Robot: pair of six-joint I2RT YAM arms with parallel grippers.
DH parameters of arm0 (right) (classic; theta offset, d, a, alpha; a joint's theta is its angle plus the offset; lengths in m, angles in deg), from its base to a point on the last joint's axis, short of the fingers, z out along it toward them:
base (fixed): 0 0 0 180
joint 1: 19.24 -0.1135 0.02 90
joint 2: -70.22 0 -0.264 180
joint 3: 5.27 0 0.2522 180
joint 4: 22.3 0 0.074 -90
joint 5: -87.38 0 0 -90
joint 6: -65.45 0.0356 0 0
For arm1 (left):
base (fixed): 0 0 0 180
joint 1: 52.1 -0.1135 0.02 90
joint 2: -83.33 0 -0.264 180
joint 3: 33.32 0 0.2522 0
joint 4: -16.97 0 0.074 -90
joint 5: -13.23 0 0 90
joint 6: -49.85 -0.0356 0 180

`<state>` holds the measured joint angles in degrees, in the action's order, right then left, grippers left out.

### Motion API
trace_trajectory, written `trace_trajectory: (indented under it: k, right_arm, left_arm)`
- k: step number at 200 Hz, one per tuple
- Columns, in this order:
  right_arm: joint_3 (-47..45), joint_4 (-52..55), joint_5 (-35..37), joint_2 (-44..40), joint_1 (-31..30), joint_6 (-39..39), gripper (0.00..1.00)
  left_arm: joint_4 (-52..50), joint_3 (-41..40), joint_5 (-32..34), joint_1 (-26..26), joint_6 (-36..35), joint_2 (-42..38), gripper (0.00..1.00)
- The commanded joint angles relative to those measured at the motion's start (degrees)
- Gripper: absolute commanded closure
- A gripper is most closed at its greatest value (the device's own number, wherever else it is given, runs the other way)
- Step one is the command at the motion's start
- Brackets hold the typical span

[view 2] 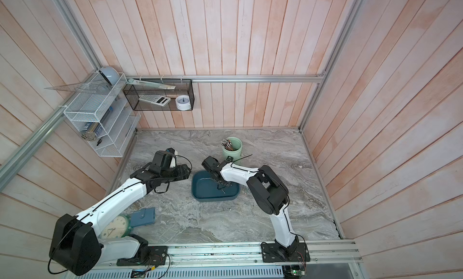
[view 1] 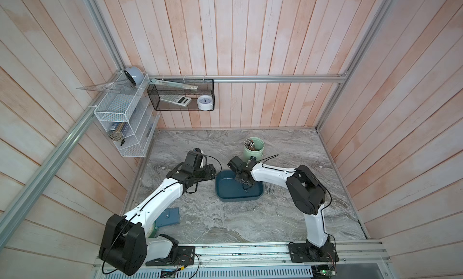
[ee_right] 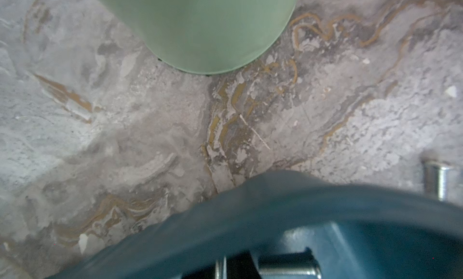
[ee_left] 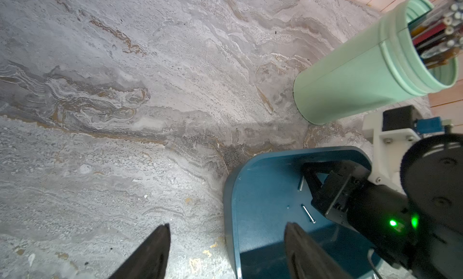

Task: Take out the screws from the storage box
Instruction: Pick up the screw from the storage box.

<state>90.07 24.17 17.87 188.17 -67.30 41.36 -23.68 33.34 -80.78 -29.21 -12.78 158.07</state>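
Observation:
The storage box (view 1: 225,188) (view 2: 200,188) is a dark teal tray in the middle of the marble table. My right gripper (view 1: 246,186) (view 2: 221,187) reaches down inside it. In the right wrist view the right gripper (ee_right: 243,267) is shut on a screw (ee_right: 300,269) that lies crosswise between its fingers. Two more screws (ee_left: 308,213) lie on the box floor (ee_left: 260,190) beside that gripper. Several screws (view 1: 270,189) (view 2: 246,190) lie on the table just right of the box. My left gripper (view 1: 211,173) (ee_left: 226,240) is open, its fingers high above the table just left of the box.
A pale green cup (view 1: 253,148) of pencil-like sticks stands just behind the box. A blue-grey case (view 1: 170,216) and a clock (view 2: 115,227) lie near the left arm's base. Wire shelves (view 1: 125,119) hang on the left and back walls.

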Motion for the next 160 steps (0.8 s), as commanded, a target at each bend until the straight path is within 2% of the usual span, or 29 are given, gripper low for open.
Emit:
trace_trajectory:
  k: [1, 35, 71, 123, 160]
  right_arm:
    - [-0.5, 1.1, -2.3, -1.5, -1.5, -4.7, 1.00]
    - [-1.7, -3.2, -7.0, -6.5, -1.8, -11.5, 1.00]
    - [-1.9, -7.3, -9.5, -9.4, -2.5, -15.1, 1.00]
    - [-1.7, -4.3, -9.1, -11.6, -3.0, -20.4, 1.00]
    - [-5.6, -1.9, -9.3, -18.8, -1.9, -24.9, 1.00]
  left_arm:
    - [1.4, -0.9, 0.8, -0.2, -0.9, -1.3, 0.23]
    - [1.3, -0.8, 0.8, -0.3, -0.9, -1.1, 0.23]
    - [1.3, -0.9, 0.9, -0.4, -1.0, -1.2, 0.23]
    - [1.3, -0.9, 1.0, -0.4, -1.0, -1.3, 0.23]
    - [1.3, -0.9, 0.9, -0.4, -1.0, -1.2, 0.23]
